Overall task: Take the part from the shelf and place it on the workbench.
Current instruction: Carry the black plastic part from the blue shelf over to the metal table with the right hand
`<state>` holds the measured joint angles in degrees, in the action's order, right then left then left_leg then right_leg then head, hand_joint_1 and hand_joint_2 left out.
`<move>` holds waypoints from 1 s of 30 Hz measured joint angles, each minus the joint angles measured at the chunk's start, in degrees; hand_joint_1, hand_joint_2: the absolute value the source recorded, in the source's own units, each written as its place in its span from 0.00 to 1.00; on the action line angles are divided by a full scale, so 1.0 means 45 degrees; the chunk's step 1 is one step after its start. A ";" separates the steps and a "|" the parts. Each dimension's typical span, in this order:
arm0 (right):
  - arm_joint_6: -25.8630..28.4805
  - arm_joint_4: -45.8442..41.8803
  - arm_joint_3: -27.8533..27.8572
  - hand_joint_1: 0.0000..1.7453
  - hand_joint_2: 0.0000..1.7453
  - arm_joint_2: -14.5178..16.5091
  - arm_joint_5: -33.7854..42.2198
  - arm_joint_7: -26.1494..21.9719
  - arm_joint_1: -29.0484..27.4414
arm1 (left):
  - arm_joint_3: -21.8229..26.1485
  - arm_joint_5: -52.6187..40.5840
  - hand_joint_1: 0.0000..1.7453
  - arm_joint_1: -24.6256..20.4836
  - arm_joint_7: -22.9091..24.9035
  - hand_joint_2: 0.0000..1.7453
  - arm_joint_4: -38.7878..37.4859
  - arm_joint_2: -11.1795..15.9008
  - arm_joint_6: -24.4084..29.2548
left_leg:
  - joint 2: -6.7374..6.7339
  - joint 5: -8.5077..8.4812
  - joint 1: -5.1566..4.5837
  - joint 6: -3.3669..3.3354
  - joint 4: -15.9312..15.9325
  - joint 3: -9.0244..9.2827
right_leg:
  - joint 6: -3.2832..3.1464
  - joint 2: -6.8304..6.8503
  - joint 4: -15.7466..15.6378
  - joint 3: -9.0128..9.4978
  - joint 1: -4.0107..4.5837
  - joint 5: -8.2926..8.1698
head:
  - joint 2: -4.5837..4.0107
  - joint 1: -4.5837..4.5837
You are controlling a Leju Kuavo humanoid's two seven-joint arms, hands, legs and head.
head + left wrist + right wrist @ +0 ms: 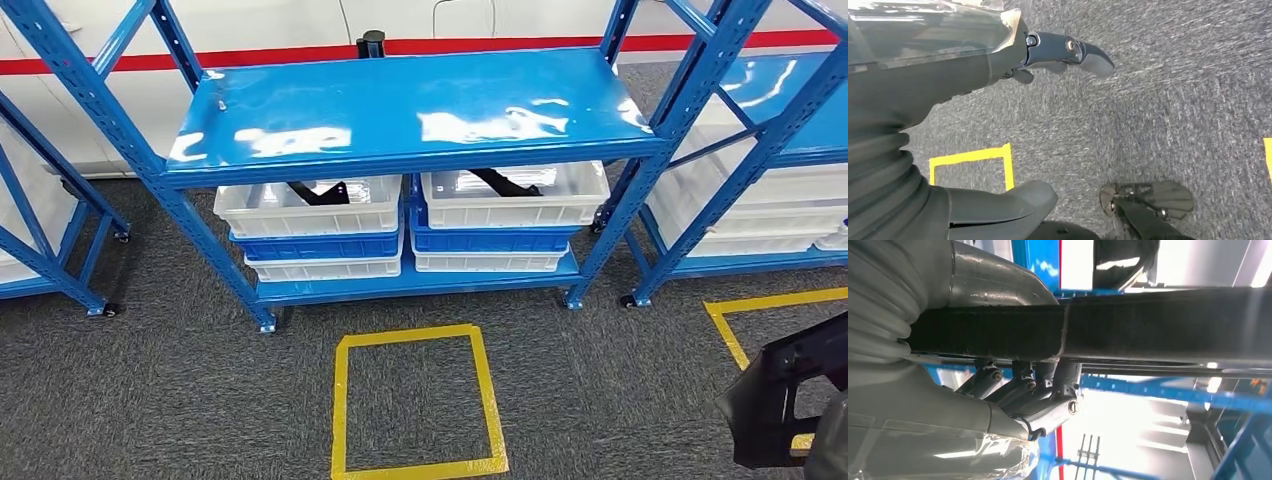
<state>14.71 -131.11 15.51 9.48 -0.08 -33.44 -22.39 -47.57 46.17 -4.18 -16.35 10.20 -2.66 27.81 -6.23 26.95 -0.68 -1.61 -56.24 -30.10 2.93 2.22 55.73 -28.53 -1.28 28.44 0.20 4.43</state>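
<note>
The right hand (1013, 390) has its fingers (1048, 412) wrapped around the black part (1158, 325), whose long axis runs across the palm; it appears at the head view's lower right, clear of the shelf (400, 110). The left hand (1058, 55) hangs with fingers apart, holding nothing.

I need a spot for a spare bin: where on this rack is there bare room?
The top shelf is bare from post to post. The bottom shelf is crowded: two bin stacks side by side leave only a thin front strip.
</note>
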 joint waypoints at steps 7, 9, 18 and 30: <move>-0.0072 -0.0040 0.0317 1.00 1.00 0.0347 0.0013 0.0027 0.0092 | 0.0046 0.0004 0.00 0.0057 -0.0024 1.00 0.0001 -0.0044 0.0004 | 0.1370 0.1916 0.0196 0.0280 -0.3645 -0.1513 | -0.0448 -0.0892 0.0043 -0.0358 -0.0049 -0.0369 | -0.0002 0.0022; -0.0073 -0.0040 0.0343 1.00 1.00 0.0395 0.0015 0.0028 0.0094 | 0.0060 0.0004 0.00 0.0057 -0.0024 1.00 0.0001 -0.0050 0.0004 | 0.1564 0.1086 0.0211 0.0198 -0.2419 -0.0850 | -0.0411 -0.1229 0.0083 -0.0380 -0.0047 -0.0405 | -0.0001 0.0025; -0.0086 -0.0094 0.0429 1.00 1.00 0.0486 0.0012 0.0029 0.0172 | 0.0079 0.0008 0.00 0.0025 -0.0034 1.00 -0.0004 -0.0061 0.0007 | 0.1681 0.0012 0.0233 -0.0320 0.0252 0.0173 | 0.0022 -0.1240 0.1104 -0.1399 0.0019 -0.0105 | 0.0000 -0.0038; -0.0104 -0.0104 0.0583 1.00 1.00 0.0528 0.0006 0.0059 0.0263 | 0.0080 -0.0004 0.00 0.0008 -0.0034 1.00 0.0004 -0.0092 -0.0021 | -0.0241 0.0043 0.0042 0.0025 0.0062 0.0116 | 0.0041 0.0211 -0.0005 -0.0197 0.0048 -0.0198 | -0.0003 -0.0114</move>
<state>14.24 -131.58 18.13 11.86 -0.05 -33.17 -21.21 -47.21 46.15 -4.14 -16.50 10.22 -3.08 27.71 -7.31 27.14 -0.49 -1.50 -55.97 -29.57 3.12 3.17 55.71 -29.42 -1.06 27.55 0.19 3.92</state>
